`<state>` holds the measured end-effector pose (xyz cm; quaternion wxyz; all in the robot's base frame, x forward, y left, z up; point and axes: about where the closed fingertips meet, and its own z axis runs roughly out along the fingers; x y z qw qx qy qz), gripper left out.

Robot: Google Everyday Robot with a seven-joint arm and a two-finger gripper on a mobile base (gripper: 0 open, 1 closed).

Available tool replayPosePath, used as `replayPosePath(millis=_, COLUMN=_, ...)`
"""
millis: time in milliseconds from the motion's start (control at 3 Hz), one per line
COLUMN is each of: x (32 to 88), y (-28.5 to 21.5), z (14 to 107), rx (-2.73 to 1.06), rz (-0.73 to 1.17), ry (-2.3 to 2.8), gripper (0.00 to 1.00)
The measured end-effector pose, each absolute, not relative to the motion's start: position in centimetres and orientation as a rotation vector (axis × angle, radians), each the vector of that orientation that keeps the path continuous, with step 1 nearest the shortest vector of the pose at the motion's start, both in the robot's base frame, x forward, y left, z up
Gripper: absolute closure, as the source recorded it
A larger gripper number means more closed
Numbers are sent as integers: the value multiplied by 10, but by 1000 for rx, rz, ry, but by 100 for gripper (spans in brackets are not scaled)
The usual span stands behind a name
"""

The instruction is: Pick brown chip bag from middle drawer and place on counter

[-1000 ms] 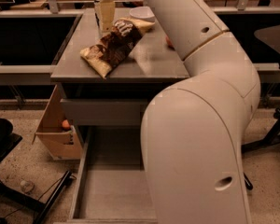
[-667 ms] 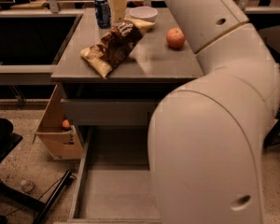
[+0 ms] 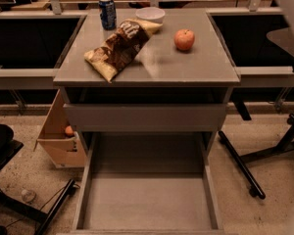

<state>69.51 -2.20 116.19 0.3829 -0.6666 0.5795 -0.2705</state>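
We find little writing to read: the brown chip bag point(image 3: 118, 48) carries white script lettering near its far end, but we cannot make out the word, and the label on the blue can point(image 3: 107, 12) is equally illegible to us. The pincer is out of view, so we cannot say whether its fingers are apart or together, nor whether it touches anything. For the same reason we can only place things against each other rather than against the pincer. The bag lies flat on the grey tabletop point(image 3: 186, 65), on its left half, set diagonally with one pale yellow-tan end close to the front left edge. Its other end touches or slightly overlaps the white bowl point(image 3: 150, 14) at the back. Its body is dark brown, crinkled and glossy. The can stands upright just left of the bowl, near the bag's far end. An apple point(image 3: 184, 39) sits apart from the bag on the right half of the tabletop. Below a closed drawer front point(image 3: 147, 117), the middle drawer point(image 3: 147, 199) is pulled open toward us, showing its flat grey floor and low side walls. A tan cardboard box point(image 3: 59, 136) stands on the floor to the cabinet's left, with something small and orange point(image 3: 69, 130) inside it.
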Motion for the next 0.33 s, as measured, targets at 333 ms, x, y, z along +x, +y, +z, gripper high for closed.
replayPosePath(millis=333, x=631, y=-63, z=1230, rx=-1439, rz=-819, ry=1444, gripper=0)
